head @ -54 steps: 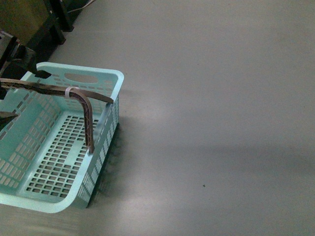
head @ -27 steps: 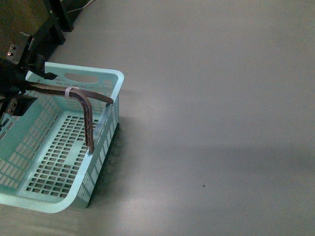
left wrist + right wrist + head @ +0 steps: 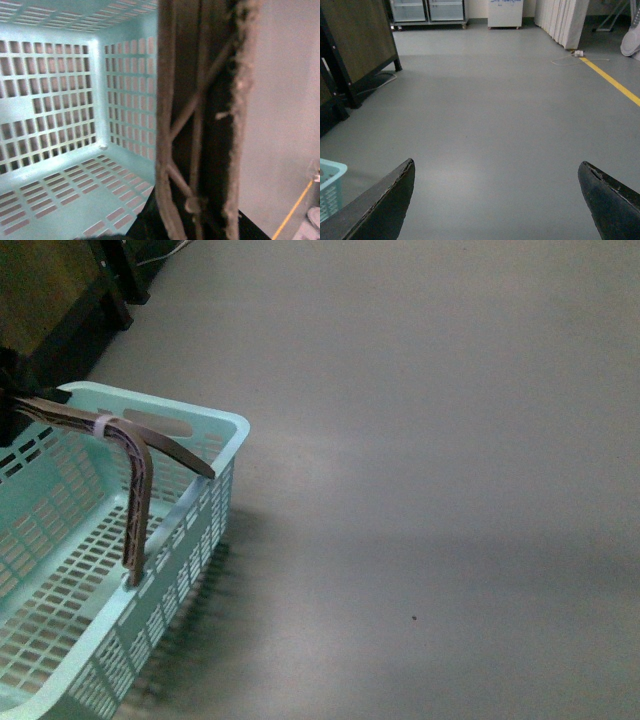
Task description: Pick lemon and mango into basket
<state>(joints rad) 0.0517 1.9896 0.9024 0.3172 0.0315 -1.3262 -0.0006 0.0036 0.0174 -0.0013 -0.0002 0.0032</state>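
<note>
The pale teal basket (image 3: 210,515) is at the left of the front view, tilted, its inside bare. Its two brown handles (image 3: 140,480) are bunched together and tied with a pale band. My left gripper (image 3: 8,415) is at the far left edge, shut on the handles. In the left wrist view the handles (image 3: 200,120) fill the middle, with the basket's lattice wall (image 3: 65,100) behind. My right gripper (image 3: 497,200) is open and empty above bare grey floor; a corner of the basket (image 3: 330,187) shows beside it. The lemon and the mango are out of view.
Grey floor (image 3: 430,440) spreads to the right of the basket. A dark wooden cabinet (image 3: 50,290) stands at the far left. In the right wrist view, glass-door fridges (image 3: 427,10), a white panel stack (image 3: 562,20) and a yellow floor line (image 3: 612,80) lie far off.
The basket has moved left and toward me and tilted, its near end rising out of frame. The left gripper has shifted left, nearly out of the front view.
</note>
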